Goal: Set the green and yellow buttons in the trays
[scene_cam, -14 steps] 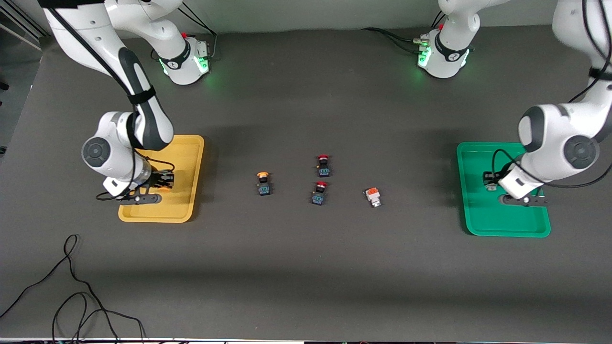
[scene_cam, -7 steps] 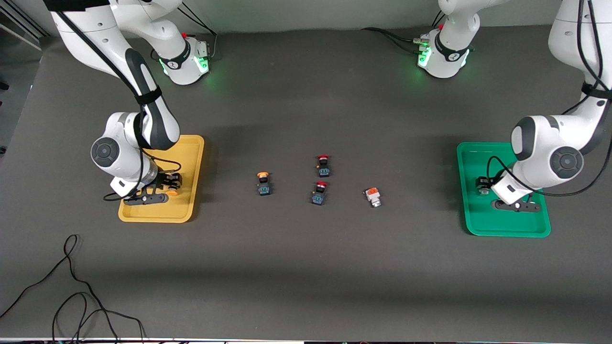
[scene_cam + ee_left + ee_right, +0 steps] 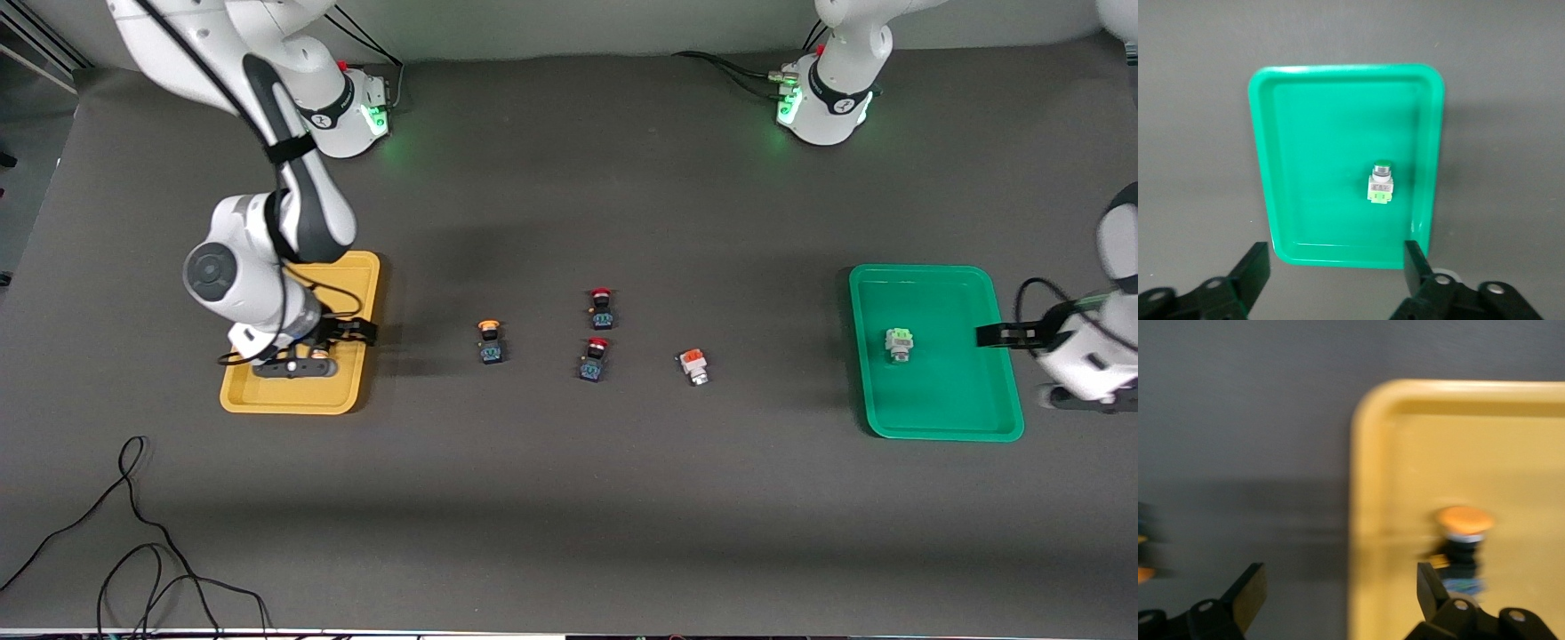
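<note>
The green tray holds a whitish button with a pale green block; both also show in the left wrist view, tray and button. My left gripper is open and empty over that tray's rim at the left arm's end. The yellow tray holds a yellow-capped button, which my arm hides in the front view. My right gripper is open and empty over that tray's rim. A yellow-capped button and a whitish button with an orange block lie mid-table.
Two red-capped black-blue switches stand between the two loose buttons in the middle of the table. A black cable lies near the front edge at the right arm's end.
Both grippers let go of their buttons in the trays. The left gripper drew back toward the left arm's end. The right gripper moved from inside the yellow tray to its rim toward mid-table.
</note>
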Robot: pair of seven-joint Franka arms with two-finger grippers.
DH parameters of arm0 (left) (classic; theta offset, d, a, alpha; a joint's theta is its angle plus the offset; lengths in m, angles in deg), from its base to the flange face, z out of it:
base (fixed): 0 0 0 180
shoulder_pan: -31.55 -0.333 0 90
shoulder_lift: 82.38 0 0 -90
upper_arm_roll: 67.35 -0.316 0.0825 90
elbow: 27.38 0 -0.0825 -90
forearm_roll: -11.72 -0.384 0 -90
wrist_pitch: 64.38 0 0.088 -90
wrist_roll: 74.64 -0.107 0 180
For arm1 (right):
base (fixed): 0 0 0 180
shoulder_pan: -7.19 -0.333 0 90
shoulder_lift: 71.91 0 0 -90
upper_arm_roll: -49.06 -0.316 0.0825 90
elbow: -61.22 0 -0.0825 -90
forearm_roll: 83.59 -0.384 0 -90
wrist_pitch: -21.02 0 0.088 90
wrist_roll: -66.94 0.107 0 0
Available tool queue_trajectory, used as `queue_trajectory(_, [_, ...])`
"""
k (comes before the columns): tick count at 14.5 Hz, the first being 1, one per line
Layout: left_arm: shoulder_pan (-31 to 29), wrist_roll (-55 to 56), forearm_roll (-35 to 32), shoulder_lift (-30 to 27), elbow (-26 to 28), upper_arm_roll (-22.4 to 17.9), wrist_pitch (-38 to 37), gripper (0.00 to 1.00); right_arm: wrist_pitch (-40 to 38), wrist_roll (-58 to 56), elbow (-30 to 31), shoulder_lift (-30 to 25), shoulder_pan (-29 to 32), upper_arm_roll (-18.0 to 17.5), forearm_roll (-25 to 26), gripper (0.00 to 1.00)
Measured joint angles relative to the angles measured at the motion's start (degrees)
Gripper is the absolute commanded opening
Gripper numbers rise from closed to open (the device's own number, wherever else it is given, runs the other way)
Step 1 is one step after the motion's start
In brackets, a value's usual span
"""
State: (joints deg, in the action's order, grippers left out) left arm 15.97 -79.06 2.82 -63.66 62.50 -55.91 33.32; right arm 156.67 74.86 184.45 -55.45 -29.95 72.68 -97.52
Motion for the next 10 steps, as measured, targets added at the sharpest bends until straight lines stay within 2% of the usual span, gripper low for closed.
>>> queue_trajectory(4, [4.2,2.7,2.2,2.6,-0.6,0.6,0.7,1.00,-1.3,11.5,-5.7,2.8,-8.0,-0.2,-1.0,1.00])
queue_trajectory(7, [12.6,13.9,2.7,6.2,-0.2,0.9,4.9,1.00,-1.2,14.2,-9.9,8.6,-11.8,-0.2,-4.7,1.00])
queue_trajectory(10, [21.4,26.8,4.4,8.1,-0.2,1.1,9.1,1.00,-0.5,17.2,-14.1,14.7,-15.0,-0.2,-5.8,1.00])
